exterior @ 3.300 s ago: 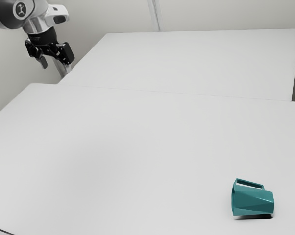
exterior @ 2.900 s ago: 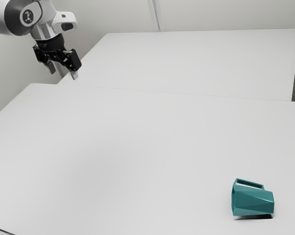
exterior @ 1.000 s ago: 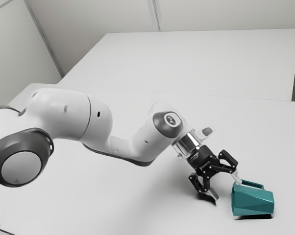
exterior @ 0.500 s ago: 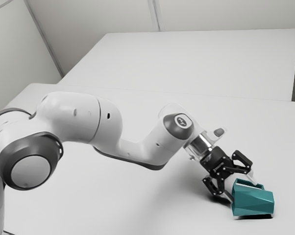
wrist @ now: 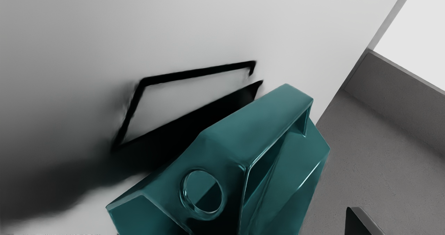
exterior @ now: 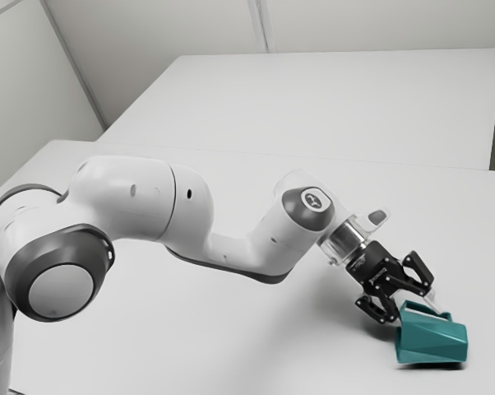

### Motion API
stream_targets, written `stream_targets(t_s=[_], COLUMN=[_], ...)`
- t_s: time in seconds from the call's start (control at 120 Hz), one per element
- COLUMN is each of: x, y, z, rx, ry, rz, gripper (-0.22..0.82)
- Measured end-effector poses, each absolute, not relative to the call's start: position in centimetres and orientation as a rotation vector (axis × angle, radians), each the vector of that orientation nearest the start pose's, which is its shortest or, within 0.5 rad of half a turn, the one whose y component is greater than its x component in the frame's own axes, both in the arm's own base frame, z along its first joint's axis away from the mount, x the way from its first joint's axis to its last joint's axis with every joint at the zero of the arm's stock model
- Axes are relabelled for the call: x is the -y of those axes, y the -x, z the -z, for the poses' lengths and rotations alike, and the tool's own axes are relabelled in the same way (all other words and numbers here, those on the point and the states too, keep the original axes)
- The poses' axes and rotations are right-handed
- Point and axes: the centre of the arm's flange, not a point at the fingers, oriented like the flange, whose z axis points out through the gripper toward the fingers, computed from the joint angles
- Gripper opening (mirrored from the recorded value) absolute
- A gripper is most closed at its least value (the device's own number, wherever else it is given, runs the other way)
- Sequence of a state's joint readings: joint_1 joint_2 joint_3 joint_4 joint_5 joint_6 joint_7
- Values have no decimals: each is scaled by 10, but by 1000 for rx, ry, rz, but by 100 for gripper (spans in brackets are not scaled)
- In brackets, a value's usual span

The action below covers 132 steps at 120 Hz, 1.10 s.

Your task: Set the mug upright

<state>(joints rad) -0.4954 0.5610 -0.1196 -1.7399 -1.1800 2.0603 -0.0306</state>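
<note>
Mug [exterior: 432, 341], faceted, teal; quantity, one. Lies on its side on the counter [exterior: 231, 329], short of the edge visible in the wrist view; one handle [wrist: 257, 123], uppermost. Fingers [wrist: 358, 223], two: parted, at the handle end of the arm's reach; no firm hold evident, contact unclear. Step, as judged: securing a grasp. Next requirement: close squarely, then lift and rotate base downward, guarding against slip.
</note>
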Motion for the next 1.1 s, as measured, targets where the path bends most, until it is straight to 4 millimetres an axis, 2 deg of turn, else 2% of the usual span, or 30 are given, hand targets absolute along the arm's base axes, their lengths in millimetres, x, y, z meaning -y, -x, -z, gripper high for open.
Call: stream_targets(t_s=[0.142,0.3,0.458,0.675,0.775,0.942,1.0,1.1], x=[417,420,421,422,421,407,397,367], y=[-521,-524,-527,-531,-529,-527,-529,-539], z=[-277,-289,-298,-312,-341,-395,-406,-422], rx=[-162,-129,-109,-75,5,234,294,339], ry=[-2177,-2193,-2205,-2229,-2290,-2517,-2602,-2732], rz=[606,580,557,522,461,281,220,124], gripper=[6,-7,-13,-17,-17,-18,-18,-18])
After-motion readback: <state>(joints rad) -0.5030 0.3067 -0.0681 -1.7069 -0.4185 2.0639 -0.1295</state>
